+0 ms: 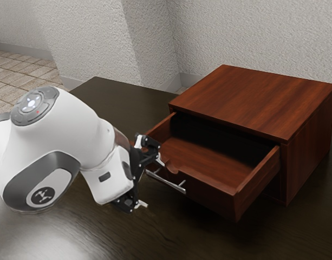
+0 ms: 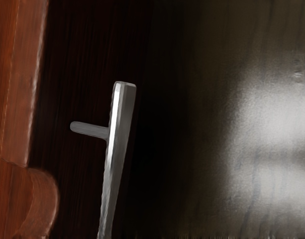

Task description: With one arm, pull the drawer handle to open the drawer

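The reddish-brown wooden cabinet (image 1: 252, 97) stands on the dark table, and its drawer (image 1: 237, 190) is pulled well out toward the exterior view's left, its hollow inside showing. A thin metal bar handle (image 1: 168, 182) runs along the drawer front. My black gripper (image 1: 143, 174) is at the handle's near end, with its fingers spread above and below the bar, so it is open. In the wrist view the handle (image 2: 116, 164) and one of its posts pass just under my hand, with the drawer's wooden front (image 2: 15, 99) beside it.
The dark wooden table (image 1: 171, 238) stretches in front of the cabinet and below my arm. A textured white wall rises behind the cabinet, and a tiled floor lies at the exterior view's far left.
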Motion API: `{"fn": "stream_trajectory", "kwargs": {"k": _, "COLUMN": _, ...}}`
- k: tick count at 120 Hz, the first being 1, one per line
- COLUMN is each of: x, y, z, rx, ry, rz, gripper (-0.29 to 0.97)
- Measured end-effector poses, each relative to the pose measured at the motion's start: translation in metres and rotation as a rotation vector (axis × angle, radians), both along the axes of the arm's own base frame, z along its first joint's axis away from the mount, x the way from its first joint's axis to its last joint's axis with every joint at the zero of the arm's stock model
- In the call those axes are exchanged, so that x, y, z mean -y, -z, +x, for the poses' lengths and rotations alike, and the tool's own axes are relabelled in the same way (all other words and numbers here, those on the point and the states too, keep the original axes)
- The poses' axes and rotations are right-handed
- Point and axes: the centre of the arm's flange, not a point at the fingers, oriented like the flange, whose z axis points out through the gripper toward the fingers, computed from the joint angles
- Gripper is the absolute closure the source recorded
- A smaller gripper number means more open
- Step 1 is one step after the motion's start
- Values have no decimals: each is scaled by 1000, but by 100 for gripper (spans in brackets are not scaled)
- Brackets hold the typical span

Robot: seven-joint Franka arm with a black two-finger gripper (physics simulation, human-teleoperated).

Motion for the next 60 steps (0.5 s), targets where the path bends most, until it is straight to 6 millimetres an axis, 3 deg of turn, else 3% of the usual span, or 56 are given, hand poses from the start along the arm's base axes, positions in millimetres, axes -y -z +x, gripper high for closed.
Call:
{"fn": "stream_trajectory", "kwargs": {"k": 19, "x": 9, "y": -102, "z": 13, "rx": 78, "ry": -53, "rz": -44, "gripper": 0}}
{"fn": "stream_trajectory", "kwargs": {"k": 35, "x": 3, "y": -158, "z": 28, "rx": 31, "ry": -190, "rz": -75, "gripper": 0}}
{"fn": "stream_trajectory", "kwargs": {"k": 48, "x": -12, "y": -161, "z": 33, "rx": -61, "ry": -348, "rz": -90, "gripper": 0}}
{"fn": "stream_trajectory", "kwargs": {"k": 60, "x": -23, "y": -137, "z": 51, "rx": -156, "ry": -491, "rz": -94, "gripper": 0}}
